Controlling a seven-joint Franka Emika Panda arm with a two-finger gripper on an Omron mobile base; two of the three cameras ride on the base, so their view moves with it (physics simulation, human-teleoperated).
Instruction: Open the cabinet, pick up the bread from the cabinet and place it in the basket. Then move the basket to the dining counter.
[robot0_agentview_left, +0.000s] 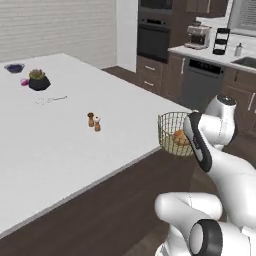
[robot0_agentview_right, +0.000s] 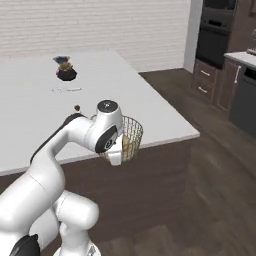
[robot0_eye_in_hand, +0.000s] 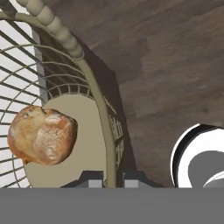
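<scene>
One basket (robot0_agentview_left: 174, 134) of thin wire hangs in the air, just beside the corner of the white bench (robot0_agentview_left: 60, 150) and over the dark wooden floor (robot0_agentview_right: 220, 200). The bread (robot0_eye_in_hand: 42, 134) lies inside it on the flat bottom, at about 9 o'clock in the hand view. The gripper (robot0_eye_in_hand: 107, 179) holds the basket by its rim: the jaws are closed on the wire wall, one tip inside and one outside.

The picking of the bread and the placing in the basket look finished, so the step in hand is the carrying of the basket to the bench. In the left base view the basket is at 3 o'clock from the two small shakers (robot0_agentview_left: 94, 121). A dark pot with a plant (robot0_agentview_left: 38, 81) stands well apart, at 10 o'clock.

The next move, as it seems, calls for bringing the basket sideways over the white top, keeping it level so the bread does not roll, then lowering it and opening the jaws.
</scene>
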